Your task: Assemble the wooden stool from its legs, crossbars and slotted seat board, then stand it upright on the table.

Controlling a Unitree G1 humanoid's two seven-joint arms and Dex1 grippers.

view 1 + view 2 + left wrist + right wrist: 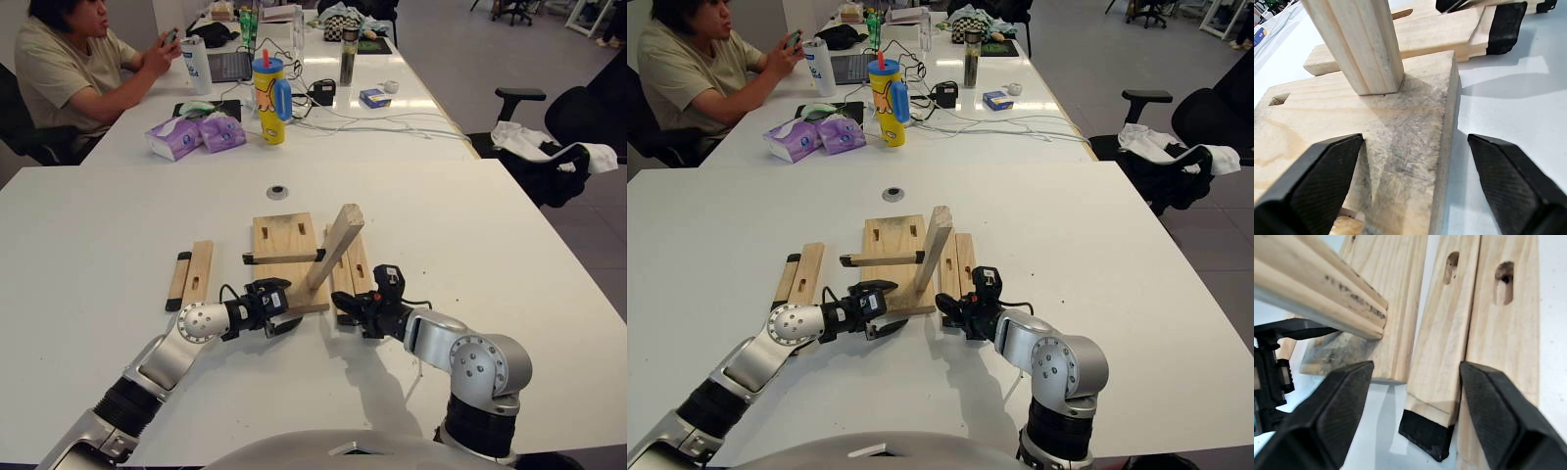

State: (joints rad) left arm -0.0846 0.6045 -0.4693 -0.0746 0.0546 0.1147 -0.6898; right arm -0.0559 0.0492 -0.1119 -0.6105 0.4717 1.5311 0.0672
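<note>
1. The slotted seat board (279, 238) lies flat mid-table (98, 225), probably so that legs can be pushed down into its slots.
2. One leg (335, 245) stands at the board's near right corner. It leans to the far right, so it looks only partly seated.
3. A crossbar (282, 258) runs left from that leg over the board. I cannot tell whether its end is seated in the leg.
4. Two more legs (351, 276) lie side by side just right of the board, with their slots facing up. Two further pieces (196, 274) lie well to the left. All of these seem to be waiting their turn.
5. The left gripper (282, 308) is at the board's near edge, close to the foot of the standing leg, likely to steady the board. Its fingers (1312, 186) are spread wide. One is over the board's top and the other over the table beyond its near edge. They grip nothing, and I cannot tell whether they touch anything.
6. The right gripper (345, 311) is at the near ends of the lying legs. Its fingers (1501, 416) are wide apart and hold nothing. The black-capped leg end (1425, 431) lies between them, which suggests it is lined up as the next pick.
</note>
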